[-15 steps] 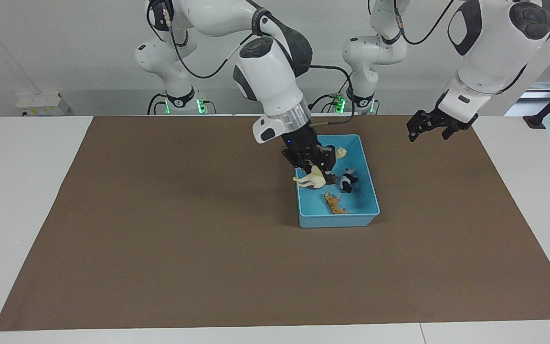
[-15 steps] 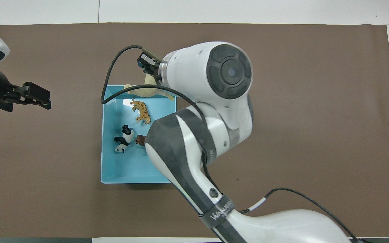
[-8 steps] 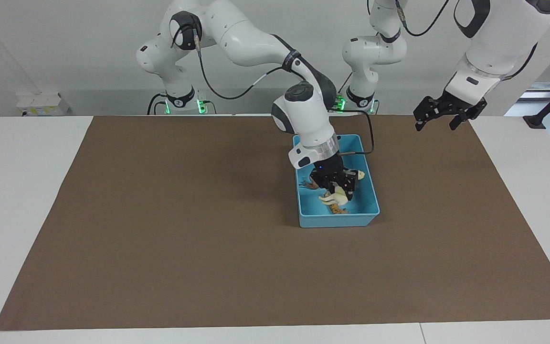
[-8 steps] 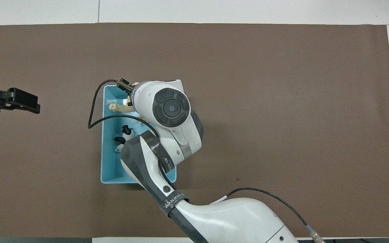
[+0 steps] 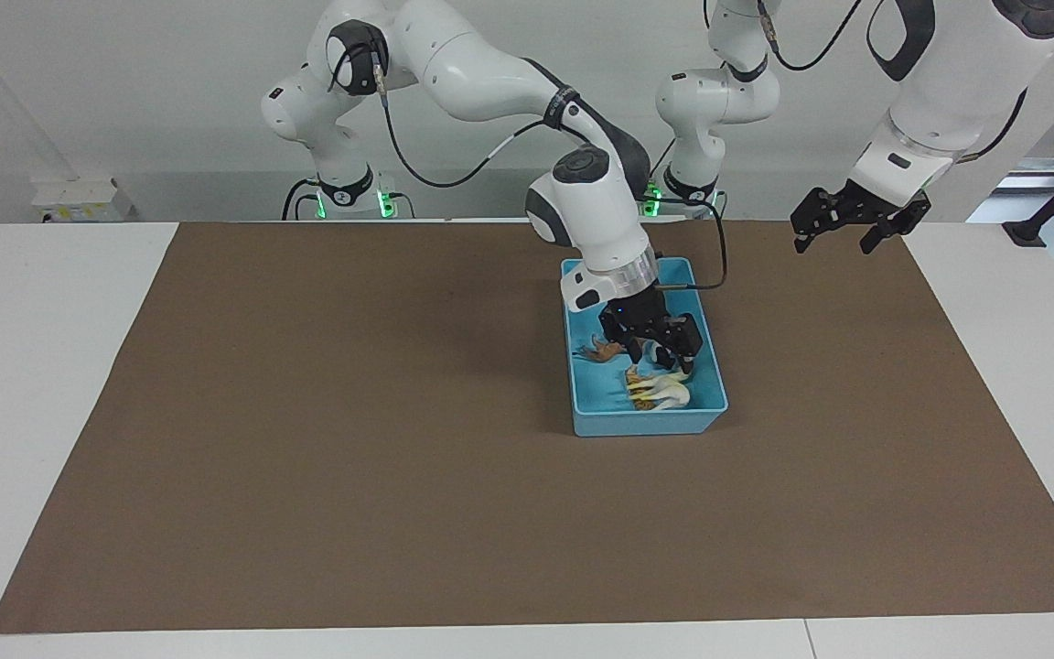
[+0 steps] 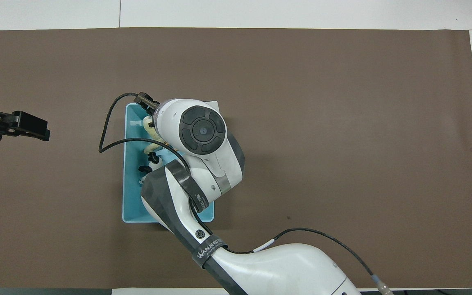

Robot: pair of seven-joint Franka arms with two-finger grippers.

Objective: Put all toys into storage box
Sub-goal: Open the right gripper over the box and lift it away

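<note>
Facing view
Box: the blue box [image 5: 705,380] is sitting on the brown mat [image 5: 353,439], around the middle of the table's width and toward the robots' edge.
Right gripper: the right gripper [image 5: 664,352] is reaching down above the box, its fingers spread apart and gripping nothing.
Camel: the cream camel [image 5: 669,392] is lying free on the box floor just below the right gripper, at the end of the box farthest from the robots.
Tiger: the tiger [image 5: 639,383] is lying against the camel, only partly showing.
Lion: the brown lion [image 5: 602,349] is lying in the box nearer the robots than the camel.
Left gripper: the left gripper [image 5: 847,224] is waiting in the air over the mat at the left arm's end; fingers apart, empty.

Overhead view
Box: the box [image 6: 133,196] is being largely covered by the right arm.
Camel: the camel [image 6: 149,128] is peeking out beside the arm's wrist, inside the box.
Panda: the panda [image 6: 148,164] is lying in the box, nearer the robots than the camel.
Right gripper: mostly hidden under its own arm.
Left gripper: the left gripper [image 6: 35,128] is hanging over the mat, well apart from the box.
</note>
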